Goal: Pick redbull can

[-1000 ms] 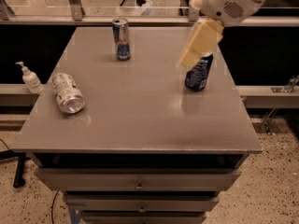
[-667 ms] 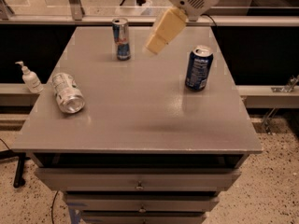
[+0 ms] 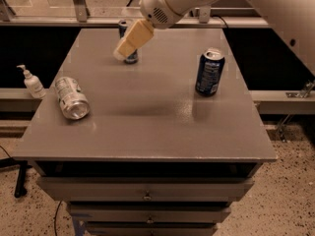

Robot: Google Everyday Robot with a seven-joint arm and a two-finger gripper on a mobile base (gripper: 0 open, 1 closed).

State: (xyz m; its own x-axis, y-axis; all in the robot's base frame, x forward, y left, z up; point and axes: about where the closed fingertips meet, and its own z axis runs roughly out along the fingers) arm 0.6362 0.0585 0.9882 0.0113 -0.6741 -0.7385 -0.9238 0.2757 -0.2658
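In the camera view the gripper (image 3: 123,51) hangs in front of the redbull can (image 3: 122,28), which stands upright near the table's (image 3: 147,136) far edge; whether the gripper is spread or closed I cannot tell. It should straddle the can's middle squarely before closing, minding that edge. The dark blue can (image 3: 209,73) and the tipped silver can (image 3: 72,98) lie well apart.

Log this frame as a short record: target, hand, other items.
target: slim can, upright near the table's far edge, partly hidden by the hand
hand: hand hangs in front of the slim can; contact unclear
other cans: dark blue can upright, picture right; silver can on its side, picture left
off table: pump bottle, far left
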